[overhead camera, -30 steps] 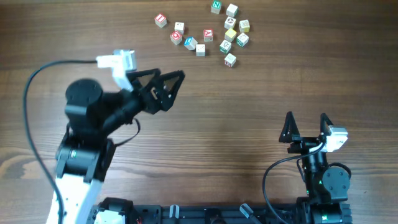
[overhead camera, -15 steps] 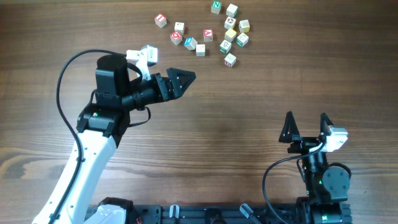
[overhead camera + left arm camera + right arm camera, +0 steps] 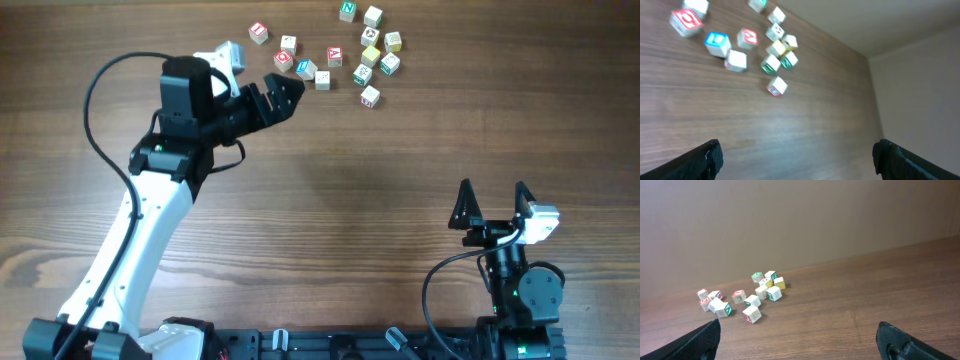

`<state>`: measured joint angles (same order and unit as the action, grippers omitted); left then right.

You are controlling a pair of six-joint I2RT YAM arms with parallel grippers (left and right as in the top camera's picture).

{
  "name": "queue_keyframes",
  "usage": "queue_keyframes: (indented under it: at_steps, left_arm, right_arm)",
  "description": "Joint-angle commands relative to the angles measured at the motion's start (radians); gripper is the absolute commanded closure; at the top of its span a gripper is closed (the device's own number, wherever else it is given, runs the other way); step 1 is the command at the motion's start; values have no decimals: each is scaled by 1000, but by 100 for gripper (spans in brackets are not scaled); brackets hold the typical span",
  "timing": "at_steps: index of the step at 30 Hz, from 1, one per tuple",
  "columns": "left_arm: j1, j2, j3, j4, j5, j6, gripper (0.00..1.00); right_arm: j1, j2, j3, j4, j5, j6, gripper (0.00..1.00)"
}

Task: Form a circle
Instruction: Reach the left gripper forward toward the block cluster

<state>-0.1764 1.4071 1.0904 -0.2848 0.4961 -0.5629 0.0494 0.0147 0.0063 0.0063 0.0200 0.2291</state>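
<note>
Two arms work over a wooden table (image 3: pixel 400 200) in the overhead view. The left gripper (image 3: pixel 285 88) reaches toward the far edge with its jaws spread wide and nothing between them. Its tips are high above the table, short of the clump of three cubes (image 3: pixel 305 69), which lies near the far edge, left of centre. The clump is a short slanting row of a red-marked, a blue-marked and a pale cube, set tightly together (a row, not a ring). To its right and around it lies the looser scatter of cubes (image 3: pixel 372 56), with one red-marked cube off to the left. The right gripper (image 3: pixel 493 190) sits at the near right of the table, well apart from all the cubes, with its fingers parted and holding nothing.

From the left wrist, the left gripper (image 3: pixel 797 159) shows only its two dark fingertips at the bottom corners, far apart, with bare wood between them. The clump of three cubes (image 3: pixel 717 43) is at the upper left, clear of both fingers, and the picture is somewhat blurred. The scatter of cubes (image 3: pixel 776 47) spreads to its right.

From the right wrist, the right gripper (image 3: pixel 799 337) likewise shows its fingertips at the lower corners, wide apart and empty. The clump of three cubes (image 3: pixel 716 306) lies far off at the left, near the wall, and the scatter of cubes (image 3: pixel 765 287) is just to its right.
</note>
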Motion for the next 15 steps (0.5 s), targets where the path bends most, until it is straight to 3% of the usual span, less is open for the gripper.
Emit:
queue_keyframes:
  at_steps: [1, 6, 15]
  left_arm:
    - [4, 39, 47, -9, -157, 41, 0]
    - [4, 56, 47, 2, -258, 62, 0]
    - [-2, 184, 117, 60, -281, 88, 0]
  right_arm:
    - [-6, -7, -1, 2, 8, -18, 0]
    - [-6, -7, -1, 2, 8, -18, 0]
    - [-6, -7, -1, 2, 8, -18, 0]
